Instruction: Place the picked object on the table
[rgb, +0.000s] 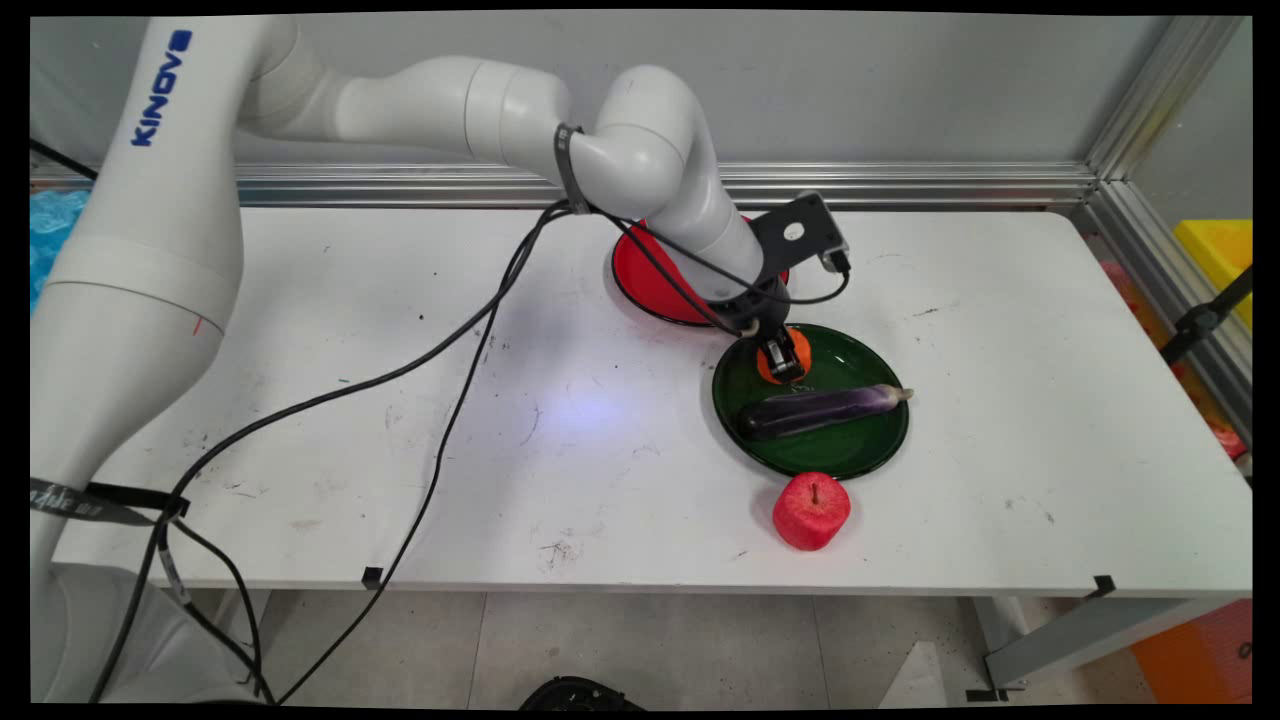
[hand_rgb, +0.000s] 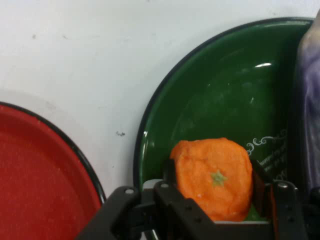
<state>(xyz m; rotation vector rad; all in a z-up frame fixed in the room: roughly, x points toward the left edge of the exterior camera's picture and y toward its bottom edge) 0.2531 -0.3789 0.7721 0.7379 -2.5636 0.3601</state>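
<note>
The end effector is closing on the orange, fingers flanking it, inside the green plate beside the eggplant; the red plate is sitting behind on the worktop

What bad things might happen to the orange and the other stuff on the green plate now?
1. The gripper has its fingers on either side of the orange in the green plate; the orange may slip out and roll.
2. The eggplant lies right beside it and might get bumped.
3. The red plate is very near, so the arm might nudge it.
</note>
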